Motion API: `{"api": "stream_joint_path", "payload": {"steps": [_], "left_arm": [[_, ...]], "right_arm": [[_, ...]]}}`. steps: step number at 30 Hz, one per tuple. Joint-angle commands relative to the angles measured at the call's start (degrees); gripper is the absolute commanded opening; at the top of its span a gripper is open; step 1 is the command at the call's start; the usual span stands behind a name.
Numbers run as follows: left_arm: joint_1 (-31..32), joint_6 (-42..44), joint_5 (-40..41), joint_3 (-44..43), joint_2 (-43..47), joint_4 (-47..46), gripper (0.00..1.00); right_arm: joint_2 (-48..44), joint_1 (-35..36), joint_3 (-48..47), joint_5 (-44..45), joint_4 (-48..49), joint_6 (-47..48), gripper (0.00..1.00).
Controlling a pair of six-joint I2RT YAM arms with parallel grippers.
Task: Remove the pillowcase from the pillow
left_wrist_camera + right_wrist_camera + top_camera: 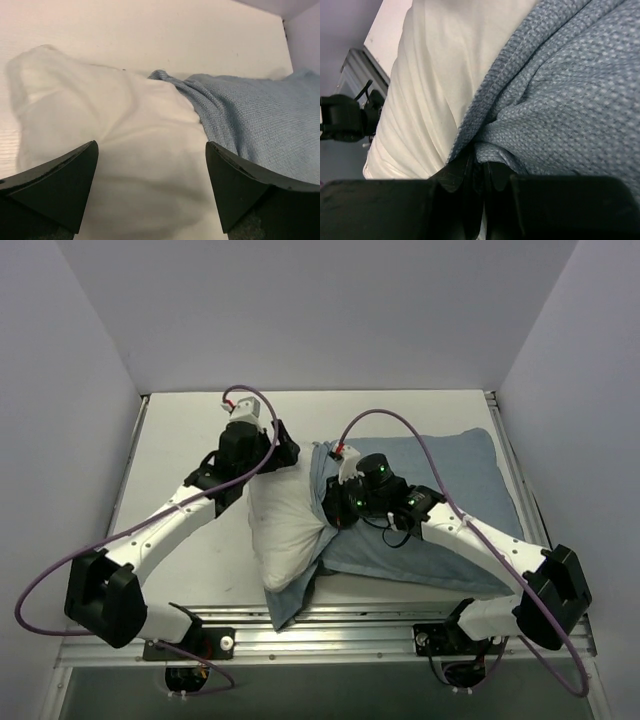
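The pillow [285, 530] lies slanted at the middle of the table [170, 440], its near end reaching the table's near edge. Its left and far sides are bare, and its right side runs under the hem of the pillowcase [455, 475]. The pillowcase spreads rightward from there, its right edge close to the table's right edge, and a tongue of it hangs over the near edge onto the metal rail [380, 625]. The table's left half and a strip along its far side are bare, with walls [60, 360] closing in on the left, far and right. The left gripper [151, 150] sits over the pillow's far end, jaws spread wide with white cloth showing between them. Whether the fingers touch the cloth cannot be told. The right gripper [479, 172] is at the pillowcase's hem, just right of the bare pillow, with its jaws pressed together on a bunched fold of the fabric. The pillow is plump, smooth and white, with soft creases running along it. The pillowcase is light blue-grey, a coarse weave flecked with fine pale dots, with a stitched hem. It gathers into ridges at the pinch.
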State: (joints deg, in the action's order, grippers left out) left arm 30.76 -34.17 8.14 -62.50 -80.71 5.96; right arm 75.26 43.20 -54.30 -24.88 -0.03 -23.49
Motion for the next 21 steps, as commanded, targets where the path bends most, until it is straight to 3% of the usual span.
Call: {"api": "stream_joint_path", "payload": {"steps": [1, 5, 12, 17, 21], "left_arm": [[-1.84, -3.0, 4.07, -0.09, 8.18, 2.82, 0.97], [-2.02, -4.41, 3.03, 4.99, 16.7, 10.54, 0.96], [-2.2, -11.78, -15.05, 19.07, 30.68, 14.09, 0.94], [-2.2, -13.29, -18.16, 24.44, 32.19, 10.66, 0.94], [-2.2, -13.55, -21.93, 25.15, 27.82, 6.97, 0.94]], "right_arm": [[2.78, -2.59, -2.47, 2.3, 3.37, 5.38, 0.0], [6.2, -3.12, -5.37, 2.47, 0.3, 10.03, 0.0], [8.06, -4.7, -7.39, 2.73, -4.1, 14.96, 0.0], [7.97, -4.79, -7.13, 2.21, -4.01, 14.87, 0.0], [7.45, -4.79, -6.26, 3.35, -3.75, 13.73, 0.0]]}}
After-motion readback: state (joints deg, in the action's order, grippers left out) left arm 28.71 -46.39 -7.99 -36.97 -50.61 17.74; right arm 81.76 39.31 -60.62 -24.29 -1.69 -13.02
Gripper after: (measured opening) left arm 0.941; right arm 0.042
